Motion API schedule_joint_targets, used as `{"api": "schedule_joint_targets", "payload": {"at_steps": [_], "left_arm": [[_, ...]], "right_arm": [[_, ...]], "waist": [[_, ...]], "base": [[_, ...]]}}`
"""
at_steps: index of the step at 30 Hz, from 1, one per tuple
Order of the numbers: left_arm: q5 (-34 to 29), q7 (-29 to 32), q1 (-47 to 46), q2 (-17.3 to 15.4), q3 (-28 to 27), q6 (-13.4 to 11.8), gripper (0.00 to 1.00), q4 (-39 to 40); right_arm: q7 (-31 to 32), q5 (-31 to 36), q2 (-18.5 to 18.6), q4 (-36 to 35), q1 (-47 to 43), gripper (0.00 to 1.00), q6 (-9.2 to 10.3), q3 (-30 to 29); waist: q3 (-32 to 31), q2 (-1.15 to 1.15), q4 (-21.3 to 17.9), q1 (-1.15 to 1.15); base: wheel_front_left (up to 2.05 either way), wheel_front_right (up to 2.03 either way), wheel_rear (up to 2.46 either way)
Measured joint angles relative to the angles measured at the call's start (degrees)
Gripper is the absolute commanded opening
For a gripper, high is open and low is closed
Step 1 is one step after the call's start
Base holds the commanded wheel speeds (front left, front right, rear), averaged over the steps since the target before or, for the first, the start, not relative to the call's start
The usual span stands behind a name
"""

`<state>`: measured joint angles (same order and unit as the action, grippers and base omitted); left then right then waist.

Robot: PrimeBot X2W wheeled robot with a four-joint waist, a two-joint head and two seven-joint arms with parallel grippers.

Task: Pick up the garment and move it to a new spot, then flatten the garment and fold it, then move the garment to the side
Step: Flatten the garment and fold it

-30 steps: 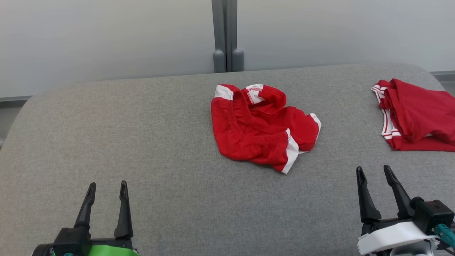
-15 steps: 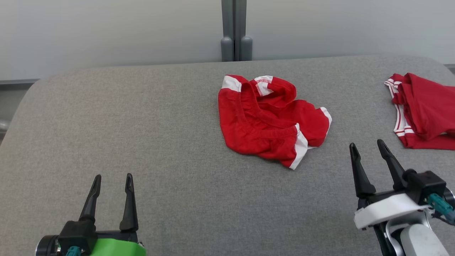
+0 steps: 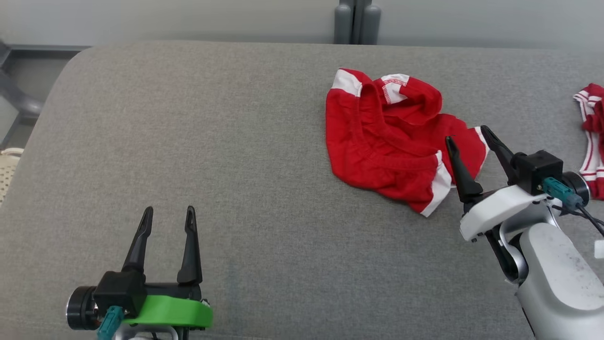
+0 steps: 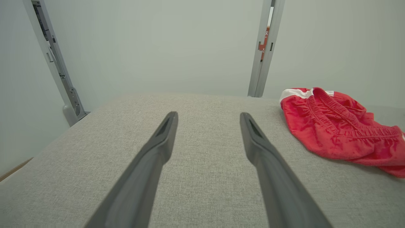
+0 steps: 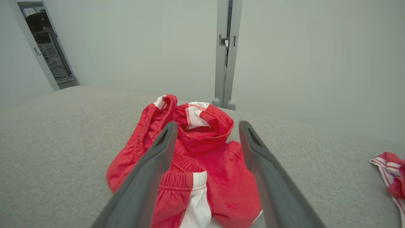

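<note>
While my right tool [image 3: 466,132] stands wide open with nothing in it, its two fingers reach over the right-hand end of the garment [image 3: 377,141]; I cannot tell whether the tips touch the cloth. The garment, crumpled red shorts with white trim, lies on the grey surface [image 3: 236,141] toward its far edge, right of the middle. My left tool [image 3: 170,208] is also spread wide and empty, hovering near the front edge, well apart from the garment. A second red garment [image 3: 592,137] lies at the right edge. A grey post [image 3: 357,21] rises behind the far edge.
</note>
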<state>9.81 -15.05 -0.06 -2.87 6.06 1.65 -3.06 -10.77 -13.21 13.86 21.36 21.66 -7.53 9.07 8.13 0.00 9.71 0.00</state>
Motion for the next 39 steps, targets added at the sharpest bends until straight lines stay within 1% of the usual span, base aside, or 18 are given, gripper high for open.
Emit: {"api": "schedule_joint_targets", "payload": {"at_steps": [8, 13, 14, 15, 16, 19, 23, 25, 28, 30, 33, 38, 39], "left_arm": [[0.8, 0.0, -1.9, 0.0, 2.1, -0.9, 1.00, -0.2], [1.2, 0.0, -2.8, 0.0, 3.1, -1.5, 1.00, -0.2], [1.2, 0.0, -2.8, 0.0, 3.2, -1.5, 1.00, -0.2], [1.2, 0.0, -2.9, 0.0, 3.2, -1.7, 1.00, -0.2], [1.2, 0.0, -2.9, 0.0, 3.2, -1.7, 1.00, -0.2], [1.2, 0.0, -2.9, 0.0, 3.2, -1.8, 1.00, -0.2], [1.2, 0.0, -2.9, 0.0, 3.2, -1.9, 1.00, -0.6], [1.2, 0.0, -2.9, 0.0, 3.2, -1.9, 1.00, -0.7], [1.2, 0.0, -2.9, 0.0, 3.1, -1.8, 1.00, -0.9], [1.2, 0.0, -2.9, 0.0, 3.2, -1.6, 1.00, -1.1], [1.2, 0.0, -2.8, 0.0, 3.2, -1.4, 1.00, -1.1], [1.2, 0.0, -2.6, 0.0, 3.1, -1.1, 1.00, -1.2], [1.2, 0.0, -2.6, 0.0, 3.1, -1.1, 1.00, -1.2]], "right_arm": [[-0.5, -1.5, 1.3, 12.4, 5.0, 1.00, 0.00, 3.5], [-1.9, -3.9, 1.4, 18.9, 7.3, 1.00, 0.00, 5.6], [-2.0, -4.4, 1.3, 19.9, 7.4, 0.70, 0.00, 6.1], [-2.0, -5.0, 1.1, 21.0, 7.5, 0.29, 0.00, 6.8], [-2.3, -5.4, 1.1, 21.7, 7.7, 0.00, 0.00, 7.4], [-3.1, -6.9, 1.0, 22.6, 8.5, 0.00, 0.00, 8.8], [-4.0, -7.4, 1.1, 22.1, 9.2, 0.00, 0.00, 10.3], [-4.0, -7.4, 0.8, 20.7, 9.2, 0.00, 0.00, 10.9], [-4.2, -6.7, -0.3, 15.9, 9.3, 0.00, 0.00, 12.2], [-4.2, -5.7, -1.4, 12.6, 9.0, 0.00, 0.00, 14.5], [-4.2, -4.6, -3.2, 9.6, 7.6, 0.00, 0.00, 18.0], [-4.2, -3.7, -6.2, 8.8, 6.3, 0.00, 0.00, 27.1], [-4.2, -3.7, -7.3, 9.7, 5.7, 0.00, 0.00, 30.7]], "waist": [[3.2, 0.00, 3.3, 0.00], [4.9, 0.00, 4.8, 0.00], [5.2, 0.00, 5.0, 0.00], [5.4, 0.00, 5.2, 0.00], [5.6, 0.00, 5.4, 0.00], [5.8, 0.00, 5.5, 0.00], [5.0, 0.00, 5.3, 0.00], [4.5, 0.00, 5.2, 0.00], [3.6, 0.00, 5.1, 0.00], [3.1, 0.00, 5.2, 0.00], [2.5, 0.00, 5.6, 0.00], [2.2, 0.00, 6.8, 0.00], [2.3, 0.00, 7.4, 0.00]], "base": [[0.00, 0.00, 0.00], [0.00, 0.00, 0.00], [0.00, 0.00, 0.00], [0.00, 0.00, 0.00], [0.00, 0.00, 0.00], [0.00, 0.00, 0.00], [0.00, 0.00, 0.00], [0.00, 0.00, 0.00], [0.00, 0.00, 0.00], [0.00, 0.00, 0.00], [0.00, 0.00, 0.00], [0.00, 0.00, 0.00], [0.00, 0.00, 0.00]]}}
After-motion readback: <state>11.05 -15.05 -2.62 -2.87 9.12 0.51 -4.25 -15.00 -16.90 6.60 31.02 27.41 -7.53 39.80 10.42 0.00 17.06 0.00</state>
